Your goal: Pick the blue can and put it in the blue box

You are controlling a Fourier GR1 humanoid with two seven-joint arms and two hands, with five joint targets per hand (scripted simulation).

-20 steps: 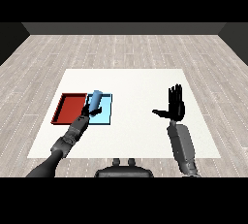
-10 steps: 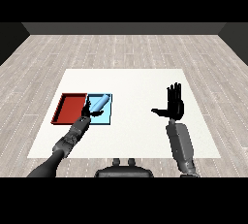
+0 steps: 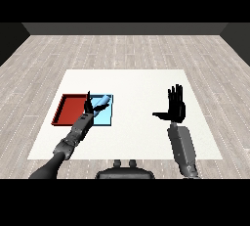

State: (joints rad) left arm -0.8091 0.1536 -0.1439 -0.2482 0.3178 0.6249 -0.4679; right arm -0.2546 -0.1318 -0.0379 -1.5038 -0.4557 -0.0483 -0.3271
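The blue can [image 3: 101, 102] is lying tilted inside the blue tray [image 3: 106, 119] near its far edge, apparently being released by the left hand [image 3: 88, 105], while the right hand [image 3: 176, 106] is being held open and idle.

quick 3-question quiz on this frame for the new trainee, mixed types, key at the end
1. True or false: the can lies in the red tray.
2. Which hand is raised with straight fingers over bare table? A) left B) right
3. Fill in: the left hand is at the edge of the ___ tray.

Key: 1 false, it lies tilted in the blue tray; 2 B, the right hand; 3 blue.
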